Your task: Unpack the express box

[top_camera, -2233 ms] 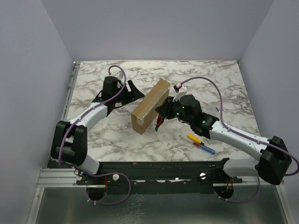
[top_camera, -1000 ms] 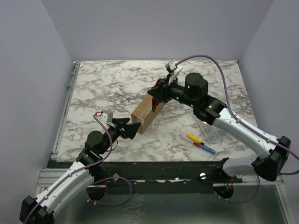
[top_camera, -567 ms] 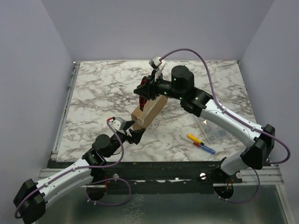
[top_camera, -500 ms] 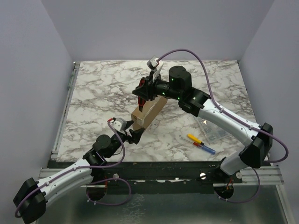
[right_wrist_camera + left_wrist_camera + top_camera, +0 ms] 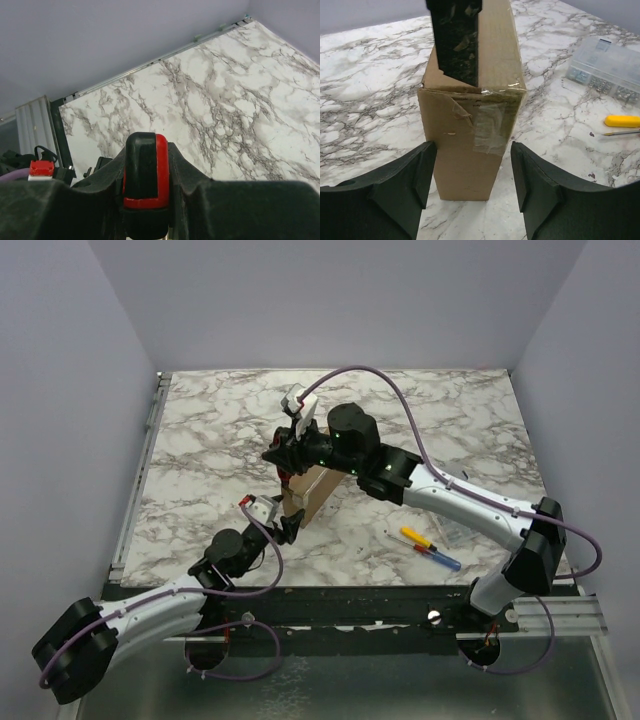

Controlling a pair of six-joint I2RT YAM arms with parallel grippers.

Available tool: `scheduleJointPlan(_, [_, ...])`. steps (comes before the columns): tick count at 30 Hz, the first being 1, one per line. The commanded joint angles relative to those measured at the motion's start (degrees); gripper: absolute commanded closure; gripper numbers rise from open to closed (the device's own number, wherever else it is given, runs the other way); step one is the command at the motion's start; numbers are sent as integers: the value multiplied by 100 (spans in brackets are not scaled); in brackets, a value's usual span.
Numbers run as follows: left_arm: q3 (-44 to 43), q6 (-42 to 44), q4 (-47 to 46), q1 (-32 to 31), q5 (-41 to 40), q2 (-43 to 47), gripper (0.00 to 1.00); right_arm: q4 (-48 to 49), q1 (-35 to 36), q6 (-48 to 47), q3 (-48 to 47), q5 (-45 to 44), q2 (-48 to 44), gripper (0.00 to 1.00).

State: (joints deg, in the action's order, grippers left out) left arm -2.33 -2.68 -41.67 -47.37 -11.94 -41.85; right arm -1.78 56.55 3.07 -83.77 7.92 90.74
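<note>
The express box (image 5: 310, 492) is a brown cardboard mailer standing on its long edge; its taped near end (image 5: 470, 150) fills the left wrist view. My left gripper (image 5: 284, 526) is low at that near end and open (image 5: 472, 150), one finger on each side of the box, the right one clearly apart from it. My right gripper (image 5: 286, 460) hangs over the box's top edge and its knife's blade shows there as a dark shape (image 5: 455, 40). It is shut (image 5: 146, 161) on a red-and-black tool handle (image 5: 162, 170).
A clear plastic compartment case (image 5: 455, 525) (image 5: 607, 65) lies to the right of the box. Two small screwdrivers, one yellow-handled (image 5: 414, 537) (image 5: 622, 121) and one blue-handled (image 5: 447, 561), lie near the front right. Purple walls close in the marble table (image 5: 200, 440).
My left arm has come in low to the box's near end, its jaws narrowing. My right arm has swung left along the box's top with the tool.
</note>
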Motion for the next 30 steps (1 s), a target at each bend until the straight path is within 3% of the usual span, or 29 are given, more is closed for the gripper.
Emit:
scheduleJointPlan(1, [-38, 241, -725, -25, -24, -386, 33, 196, 22, -253, -258, -374, 275, 99])
scheduleJointPlan(13, [11, 452, -1102, -18, -180, -733, 38, -28, 96, -429, -307, -634, 424, 100])
scheduleJointPlan(25, [20, 373, -1502, -22, -334, -1052, 24, -319, 183, -595, -581, -958, 298, 99])
scheduleJointPlan(30, [-104, 366, -1765, -12, -409, -1563, 30, -271, 180, -622, -448, -933, 304, 99])
